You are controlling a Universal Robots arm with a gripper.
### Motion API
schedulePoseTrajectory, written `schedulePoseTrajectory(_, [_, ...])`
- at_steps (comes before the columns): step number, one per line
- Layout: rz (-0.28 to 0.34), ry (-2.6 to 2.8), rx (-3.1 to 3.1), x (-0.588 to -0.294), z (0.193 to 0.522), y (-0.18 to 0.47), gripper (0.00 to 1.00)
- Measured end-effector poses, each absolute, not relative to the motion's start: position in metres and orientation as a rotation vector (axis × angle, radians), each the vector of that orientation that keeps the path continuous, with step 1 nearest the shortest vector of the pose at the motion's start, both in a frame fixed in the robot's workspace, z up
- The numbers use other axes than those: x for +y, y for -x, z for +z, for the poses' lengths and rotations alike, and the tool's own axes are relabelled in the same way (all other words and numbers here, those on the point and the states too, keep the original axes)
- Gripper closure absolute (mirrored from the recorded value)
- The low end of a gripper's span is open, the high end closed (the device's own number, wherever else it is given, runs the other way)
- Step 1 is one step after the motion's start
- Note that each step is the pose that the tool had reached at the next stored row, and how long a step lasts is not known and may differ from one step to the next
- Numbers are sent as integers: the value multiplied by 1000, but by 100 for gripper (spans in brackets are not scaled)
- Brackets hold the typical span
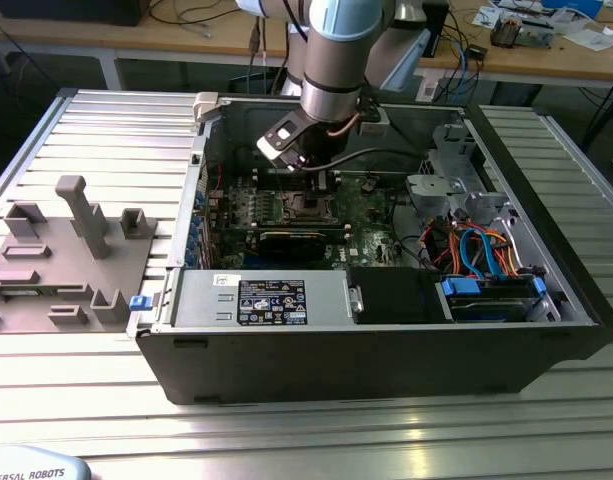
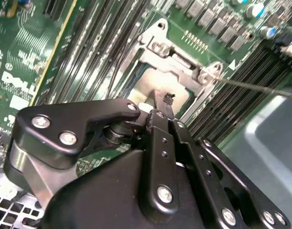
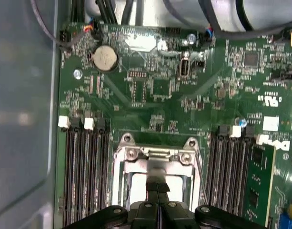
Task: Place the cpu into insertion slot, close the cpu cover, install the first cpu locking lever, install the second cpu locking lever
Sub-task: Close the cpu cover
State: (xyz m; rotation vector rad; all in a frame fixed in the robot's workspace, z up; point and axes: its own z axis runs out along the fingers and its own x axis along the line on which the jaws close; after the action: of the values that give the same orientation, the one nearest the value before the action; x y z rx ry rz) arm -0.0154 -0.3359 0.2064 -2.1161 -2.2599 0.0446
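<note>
**Clenched hand over the seated chip**

One robot arm reaches into one open computer case point(image 1: 336, 370) lying on the ribbed metal bench point(image 1: 286, 440). Its hand point(image 1: 321, 188) hangs over the socket point(image 1: 304, 208) near the middle of the green board point(image 3: 155, 90). In the first wrist view its two fingers point(image 3: 152, 193) are clenched together with nothing seen between them. Their tips are over the chip point(image 3: 136, 190); whether they touch it cannot be told.

The one chip lies in the socket, its silver top showing through the square opening of the one cover frame point(image 3: 155, 153), which carries two screws on its top bar. One thin wire lever point(image 3: 201, 171) runs just beside the frame.

A bank of long black memory slots flanks the socket on each side, and one memory stick point(image 3: 260, 186) stands in the near bank. One coin battery point(image 3: 105, 58) sits on the board. White lettering marks the board, and one dark label point(image 1: 271, 300) is on the power supply; its print is too small to read.
</note>
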Motion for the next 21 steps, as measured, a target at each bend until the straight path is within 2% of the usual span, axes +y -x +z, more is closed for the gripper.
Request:
schedulePoseTrajectory(6, [45, 2116, -2260, -336, 219, 13, 89])
schedulePoseTrajectory(21, [39, 2114, -2257, -336, 209, 43, 89])
